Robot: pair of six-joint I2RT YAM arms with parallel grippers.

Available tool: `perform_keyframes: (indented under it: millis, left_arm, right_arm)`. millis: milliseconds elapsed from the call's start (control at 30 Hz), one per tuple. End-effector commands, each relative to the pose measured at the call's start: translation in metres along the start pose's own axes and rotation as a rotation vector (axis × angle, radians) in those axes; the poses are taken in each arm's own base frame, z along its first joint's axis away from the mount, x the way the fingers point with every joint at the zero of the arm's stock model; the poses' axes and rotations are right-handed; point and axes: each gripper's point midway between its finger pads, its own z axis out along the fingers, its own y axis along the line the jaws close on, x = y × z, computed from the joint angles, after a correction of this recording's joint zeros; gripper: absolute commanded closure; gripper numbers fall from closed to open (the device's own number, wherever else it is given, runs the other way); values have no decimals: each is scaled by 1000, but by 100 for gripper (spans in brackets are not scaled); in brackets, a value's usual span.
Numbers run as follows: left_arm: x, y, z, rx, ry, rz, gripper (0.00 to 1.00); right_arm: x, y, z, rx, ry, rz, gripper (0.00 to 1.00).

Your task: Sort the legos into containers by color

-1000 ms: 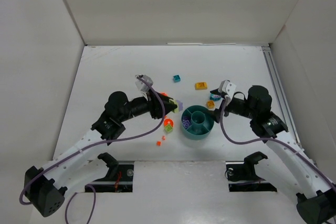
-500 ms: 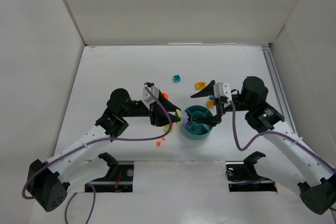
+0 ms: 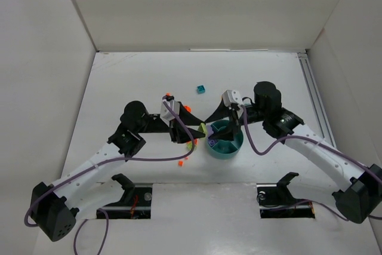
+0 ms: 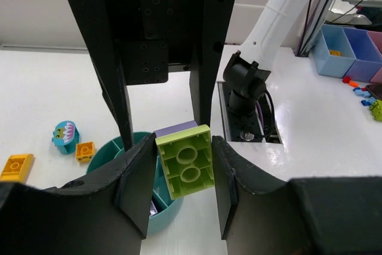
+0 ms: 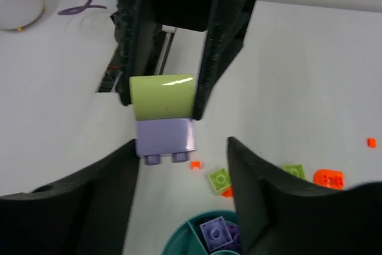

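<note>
Stacked lime-purple bricks [image 5: 163,120] — seemingly clamped

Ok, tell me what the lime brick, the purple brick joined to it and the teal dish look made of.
Lime brick: likely hard plastic, glossy; moulded rings, bright highlight.
Purple brick: same, smooth sheen.
Teal dish: probably plastic, satin, uniform colour.

I read the lime brick [image 4: 186,168] as moulded plastic, smooth and glossy; its side carries a bright highlight in the right wrist view. The purple brick [image 5: 165,138] looks like the same plastic, slightly duller. The left claw [image 4: 184,190] has matt black plastic fingers, faintly grainy. The teal dish [image 3: 224,154] is smooth plastic with a soft sheen. The table [image 3: 131,76] appears white, smooth and mostly matt.
</note>
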Motion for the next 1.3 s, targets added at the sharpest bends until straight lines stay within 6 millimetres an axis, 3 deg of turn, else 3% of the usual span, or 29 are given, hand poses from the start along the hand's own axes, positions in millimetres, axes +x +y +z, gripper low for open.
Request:
perform_keyframes:
  millis: [0, 67, 100, 200, 400, 533, 700, 833, 900, 933, 1000, 1033, 1133, 1233, 1267]
  left_arm:
    - [-32, -12, -1, 35, -65, 122, 100]
    - [-35, -12, -2, 24, -73, 128, 100]
    - [-35, -10, -2, 15, -75, 128, 100]
    - [-33, -7, -3, -9, -75, 130, 100]
    - [-32, 6, -10, -129, -63, 111, 100]
    - [-18, 29, -24, -316, -71, 47, 100]
    - [-20, 36, -42, -452, -132, -34, 100]
    - [-18, 70, -67, -726, -231, -234, 100]
    - [-6, 85, -75, -837, -221, -343, 100]
    - [-10, 95, -82, -909, -240, -377, 100]
    - [13, 104, -84, -980, -165, -478, 100]
    - [9, 107, -84, -998, -156, -482, 100]
    - [27, 118, -90, -1093, -84, -548, 100]
    - [29, 119, -89, -1097, -71, -554, 100]
    - [29, 119, -89, -1097, -71, -554, 100]
  right_arm:
    - [-32, 2, 1, -15, -53, -83, 41]
    - [-36, 7, 2, -24, -59, -84, 50]
    - [-36, 7, 2, -24, -59, -84, 68]
    - [-38, 7, 1, -12, -61, -83, 86]
    - [-30, -2, -5, 39, -48, -69, 100]
    - [-13, -21, -27, 137, -18, -17, 100]
    - [7, -36, -53, 249, 20, 23, 100]
    - [42, -70, -78, 537, 279, 21, 100]
    - [65, -68, -69, 540, 399, 34, 100]
    - [69, -69, -66, 543, 427, 28, 100]
    - [81, -66, -55, 525, 489, 26, 100]
    - [94, -67, -50, 514, 531, 32, 100]
    - [110, -71, -38, 507, 599, 38, 100]
    - [108, -74, -32, 528, 598, 19, 100]
    - [109, -79, -33, 547, 605, 14, 94]
